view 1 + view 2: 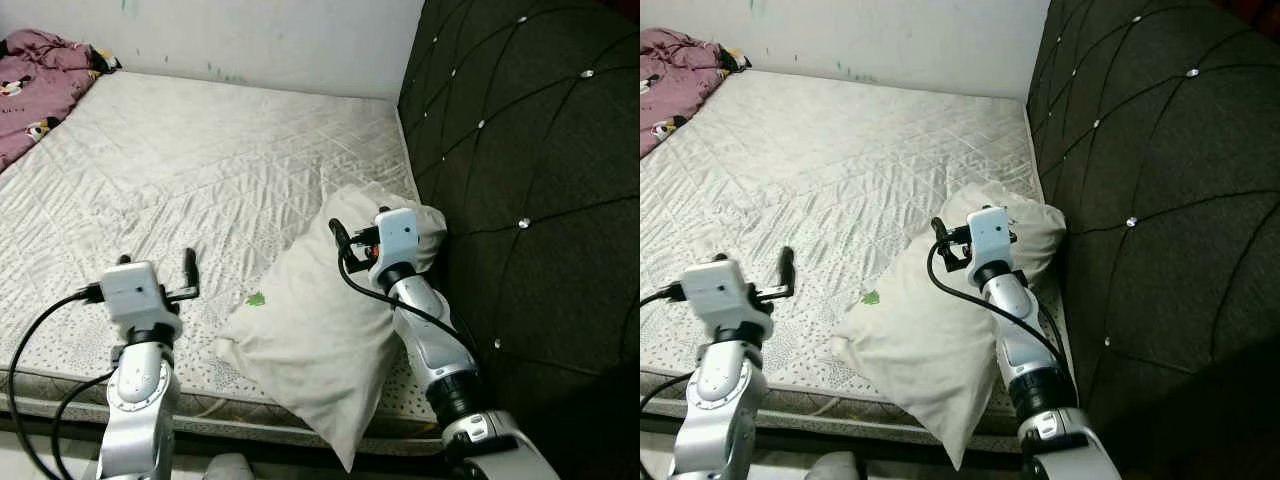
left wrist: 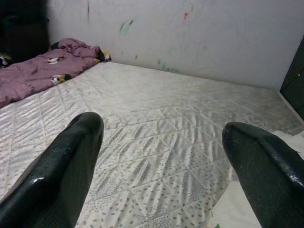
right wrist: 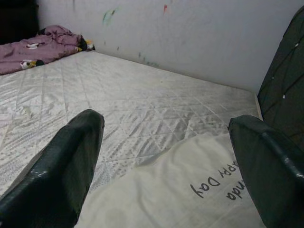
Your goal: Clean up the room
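Both grippers hover with fingers spread wide, holding nothing: left gripper (image 2: 161, 156) over the mattress (image 1: 200, 160), right gripper (image 3: 166, 161) above the pillow (image 1: 310, 330), which leans against the dark headboard (image 1: 530, 180). Purple blanket (image 1: 35, 85) lies far off.

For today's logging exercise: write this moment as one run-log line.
left gripper: open, over mattress | right gripper: open, above pillow | pillow: by headboard | blanket: far corner

tufted dark headboard (image 1: 530, 180), white wall (image 1: 270, 40) (paint-flecked)
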